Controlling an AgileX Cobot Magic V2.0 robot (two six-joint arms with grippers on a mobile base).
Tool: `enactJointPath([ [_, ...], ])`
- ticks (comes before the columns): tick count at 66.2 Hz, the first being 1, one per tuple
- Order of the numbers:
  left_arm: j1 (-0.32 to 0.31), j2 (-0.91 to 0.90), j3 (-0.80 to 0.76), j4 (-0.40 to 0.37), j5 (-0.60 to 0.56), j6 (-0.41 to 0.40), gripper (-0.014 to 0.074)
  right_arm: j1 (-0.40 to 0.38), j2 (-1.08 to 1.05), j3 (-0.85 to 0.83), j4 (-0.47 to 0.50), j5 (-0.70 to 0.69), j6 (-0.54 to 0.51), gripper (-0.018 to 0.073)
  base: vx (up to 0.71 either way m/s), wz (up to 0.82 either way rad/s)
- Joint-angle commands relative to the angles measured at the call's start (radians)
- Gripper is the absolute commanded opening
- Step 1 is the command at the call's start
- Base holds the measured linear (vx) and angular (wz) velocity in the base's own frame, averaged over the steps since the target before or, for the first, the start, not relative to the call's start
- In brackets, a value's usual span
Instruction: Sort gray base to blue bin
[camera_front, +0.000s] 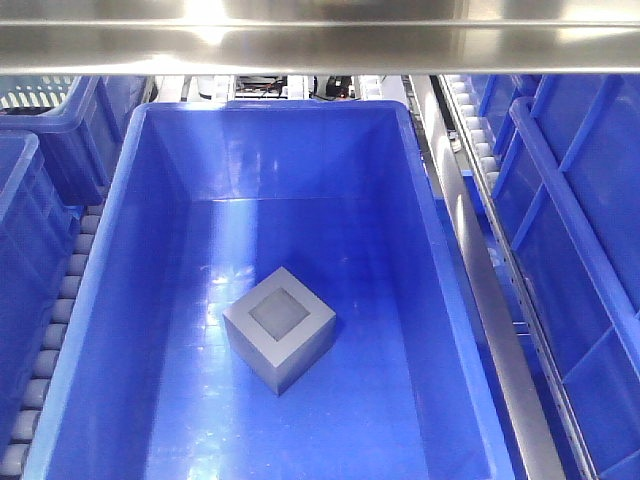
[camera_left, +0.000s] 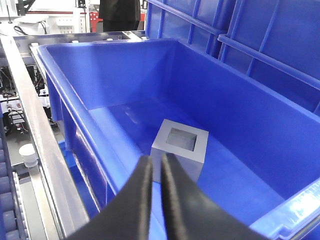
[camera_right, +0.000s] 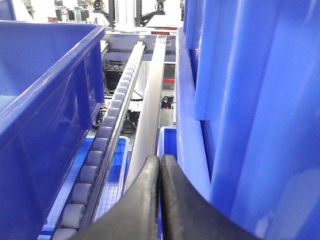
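The gray base (camera_front: 278, 325) rests on the floor of the blue bin (camera_front: 118, 215), near its middle, with the square recess facing up. In the left wrist view the gray base (camera_left: 181, 151) stands just beyond my left gripper (camera_left: 156, 160), inside the blue bin (camera_left: 48, 70). The left jaws stand nearly together with only a thin slit between them and hold nothing. My right gripper (camera_right: 160, 160) is shut and empty, off to the right of that bin above a metal rail (camera_right: 150, 110). Neither arm shows in the exterior view.
Other blue bins stand at the left (camera_front: 45, 140) and right (camera_front: 580, 220). Roller tracks (camera_right: 100, 150) and metal rails (camera_front: 480, 280) run along both sides of the bin. A steel bar (camera_front: 320, 40) crosses the top of the exterior view.
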Motion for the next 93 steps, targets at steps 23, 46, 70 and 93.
enactJointPath([
  [23,-0.005,0.016,-0.023,0.005,-0.064,0.001,-0.0007,-0.005,-0.011,0.014,-0.011,-0.078,-0.005,-0.0009,0.0,0.0],
  [46,0.322,-0.006,0.111,0.014,-0.245,0.002,-0.0006,-0.005,-0.011,0.014,-0.011,-0.078,-0.005,-0.0009,0.0,0.0],
  [70,0.632,-0.03,0.386,0.003,-0.681,-0.006,-0.0006,-0.005,-0.011,0.014,-0.011,-0.078,-0.005,-0.0009,0.0,0.0],
  [93,0.592,-0.03,0.415,0.012,-0.669,-0.026,-0.0006,-0.005,-0.011,0.014,-0.011,-0.078,-0.005,-0.0009,0.0,0.0],
])
